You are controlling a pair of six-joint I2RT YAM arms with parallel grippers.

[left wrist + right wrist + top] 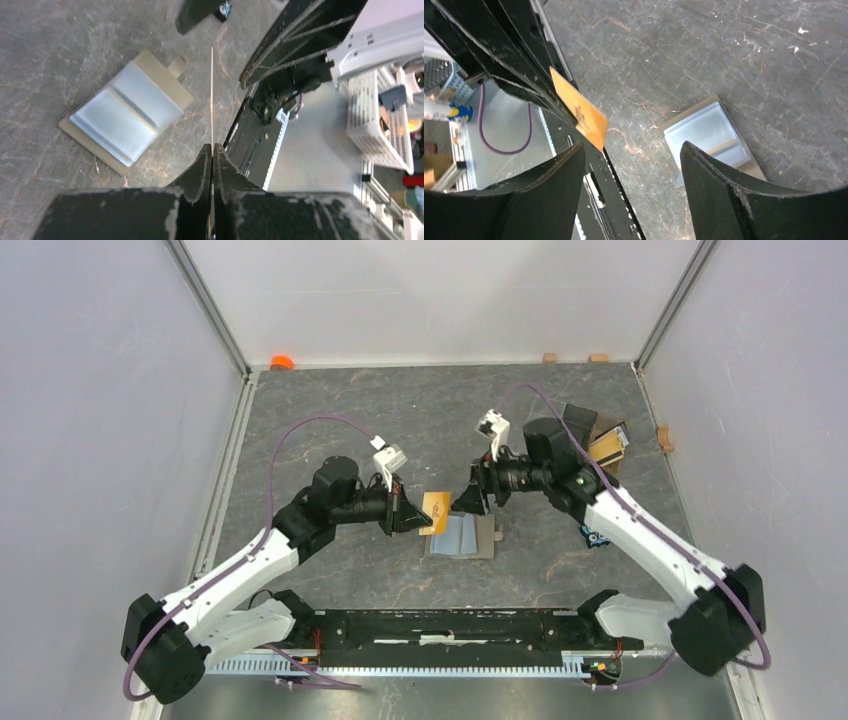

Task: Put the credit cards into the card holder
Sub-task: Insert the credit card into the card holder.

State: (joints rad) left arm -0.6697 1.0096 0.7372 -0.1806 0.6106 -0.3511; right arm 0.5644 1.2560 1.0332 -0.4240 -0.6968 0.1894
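The grey stone-patterned table (330,410) carries everything, with both arms reaching in toward its middle. The left gripper (408,512) has its fingers pressed together on one edge of a single credit card (435,508), holding it in the air just left of the card holder (462,537) and above its far-left corner. The right gripper (631,150) faces it from the right, fingers spread with nothing between them; the card's free end sits just ahead of them, untouched.

The card holder lies flat and open, its pale blue-grey pockets upward and the tab flap on its right side. The card is orange-gold and, in the left wrist view, shows as a straight thin line (so it is not bowing under the pinch).

I judge the card light, stiff and slick: it should slide readily but could twist in a narrow grip. The hold is best kept on one short edge, leaving the opposite edge free to lead into a pocket. The holder looks soft and light, so it may shift when pushed.
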